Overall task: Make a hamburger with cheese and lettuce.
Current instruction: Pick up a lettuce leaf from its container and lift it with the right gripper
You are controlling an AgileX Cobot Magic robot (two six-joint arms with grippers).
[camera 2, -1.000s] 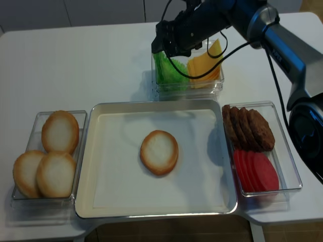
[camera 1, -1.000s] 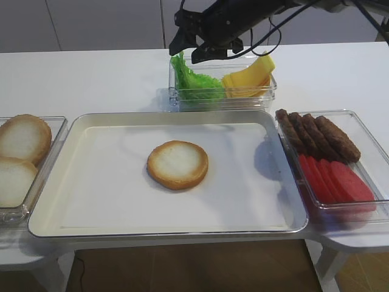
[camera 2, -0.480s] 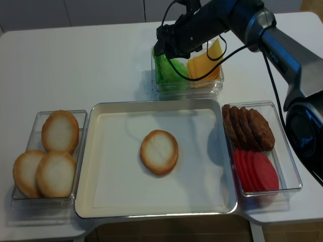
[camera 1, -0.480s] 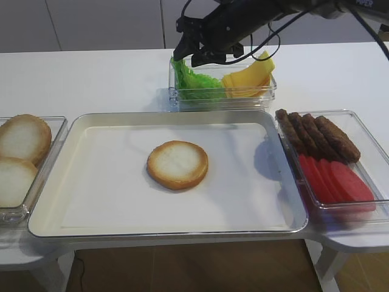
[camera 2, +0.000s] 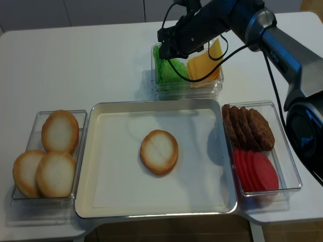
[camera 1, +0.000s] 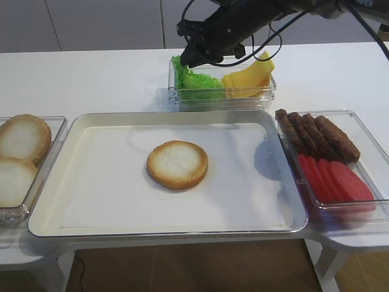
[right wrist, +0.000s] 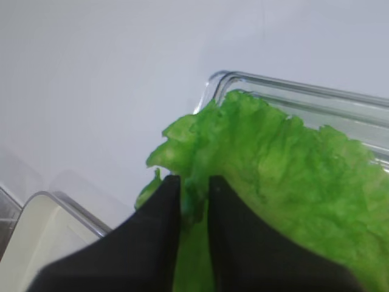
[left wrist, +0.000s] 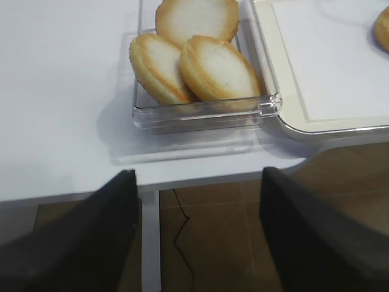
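Lettuce (camera 1: 194,82) fills the left half of a clear container (camera 1: 222,100) at the back of the table in the first exterior high view, with the cheese (camera 1: 249,78) fanned in the right half. The right gripper (camera 1: 189,59) reaches down to the leaf's upper left edge. On the cream tray (camera 1: 91,194) in front lies the hamburger (camera 1: 177,164), a single bun half, pale side up and bare. A clear box on the left holds spare buns (camera 1: 21,152); a box on the right holds brown patties (camera 1: 319,135) and red slices (camera 1: 334,180).

From the right wrist view, the two dark fingers (right wrist: 152,243) stand close together with a fold of the frilly green leaf pinched in the narrow gap between them, just inside the container's corner.

From the left wrist view, the left gripper (left wrist: 197,237) hangs beyond the table's edge, its jaws wide apart and holding nothing, near the box of three buns.

In the realsense exterior view, the right gripper (camera 2: 164,48) sits over the lettuce (camera 2: 166,70), the cheese (camera 2: 204,65) beside it, and the hamburger (camera 2: 159,152) rests mid-tray, well apart from both.
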